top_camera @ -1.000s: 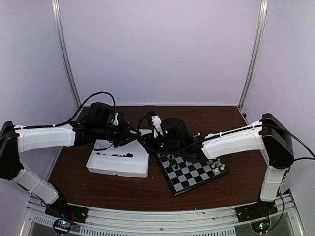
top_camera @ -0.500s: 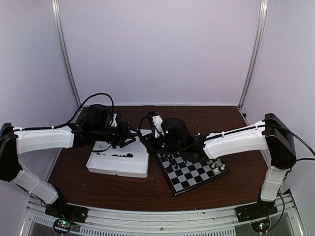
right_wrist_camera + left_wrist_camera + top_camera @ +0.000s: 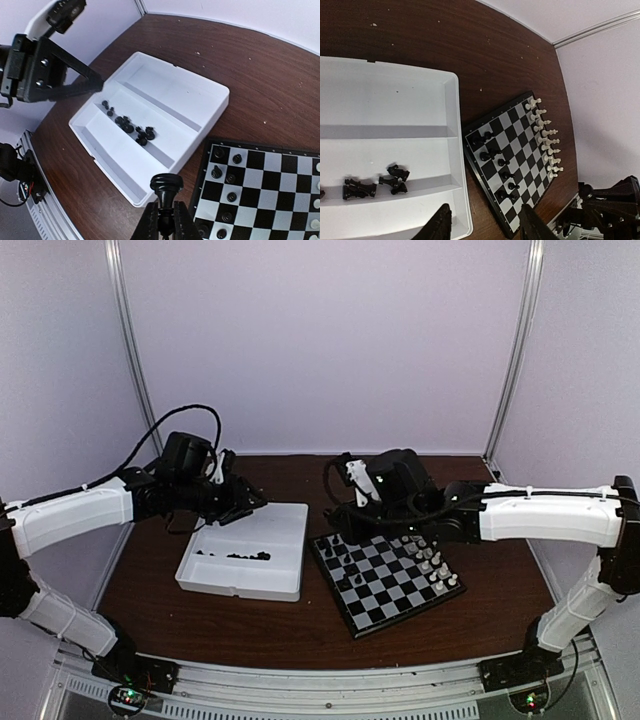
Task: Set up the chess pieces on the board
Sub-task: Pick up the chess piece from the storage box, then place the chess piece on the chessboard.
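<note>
Top view, step: the right pincer hangs near the board's far left corner. It should go down slowly, stand its piece in the middle of one square, and not bump the others.
Top view, tray: the white tray sits just beside the board on the tabletop.
Left wrist, left pincer: released, nothing in it, above the tray's edge.
Left wrist, tray: loose pieces lie in its middle part.
Right wrist, right pincer: clenched on the held piece, black and upright.
</note>
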Action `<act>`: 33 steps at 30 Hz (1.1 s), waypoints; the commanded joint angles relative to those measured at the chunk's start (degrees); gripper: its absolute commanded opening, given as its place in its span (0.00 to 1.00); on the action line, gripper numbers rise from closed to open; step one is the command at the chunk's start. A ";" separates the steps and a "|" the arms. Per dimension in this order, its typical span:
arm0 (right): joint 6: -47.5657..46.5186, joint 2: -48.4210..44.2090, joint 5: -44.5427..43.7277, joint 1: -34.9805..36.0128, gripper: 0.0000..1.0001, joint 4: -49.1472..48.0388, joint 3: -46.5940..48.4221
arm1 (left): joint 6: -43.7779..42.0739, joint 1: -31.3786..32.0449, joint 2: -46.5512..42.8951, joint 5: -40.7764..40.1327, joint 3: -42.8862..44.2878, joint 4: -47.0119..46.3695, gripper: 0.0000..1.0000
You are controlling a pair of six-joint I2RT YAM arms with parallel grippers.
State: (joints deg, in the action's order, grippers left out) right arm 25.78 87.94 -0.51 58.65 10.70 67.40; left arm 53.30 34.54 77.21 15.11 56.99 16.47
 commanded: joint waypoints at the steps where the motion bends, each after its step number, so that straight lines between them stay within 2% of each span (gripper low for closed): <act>1: -1.18 0.13 -0.21 -1.47 0.05 17.66 3.89 | -6.28 -0.27 -0.08 -3.76 2.75 4.87 0.47; 5: -1.39 2.77 0.03 -2.03 0.05 26.18 9.60 | -8.54 -0.27 -0.04 -5.05 4.08 7.04 0.47; 12: -3.15 9.21 3.30 -2.23 0.06 34.05 17.98 | -12.07 -0.27 -0.39 -7.02 5.70 10.72 0.47; 24: -4.63 22.06 4.86 -2.57 0.05 38.82 27.59 | -15.19 -0.27 -0.81 -9.10 6.88 13.33 0.46; 33: -5.37 28.39 3.31 -2.71 0.07 41.51 31.13 | -16.21 -0.27 -0.86 -9.73 6.73 14.12 0.46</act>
State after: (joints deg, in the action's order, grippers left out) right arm 21.17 114.30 3.99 56.21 49.76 96.40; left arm 38.57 34.54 77.23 6.17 62.37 30.61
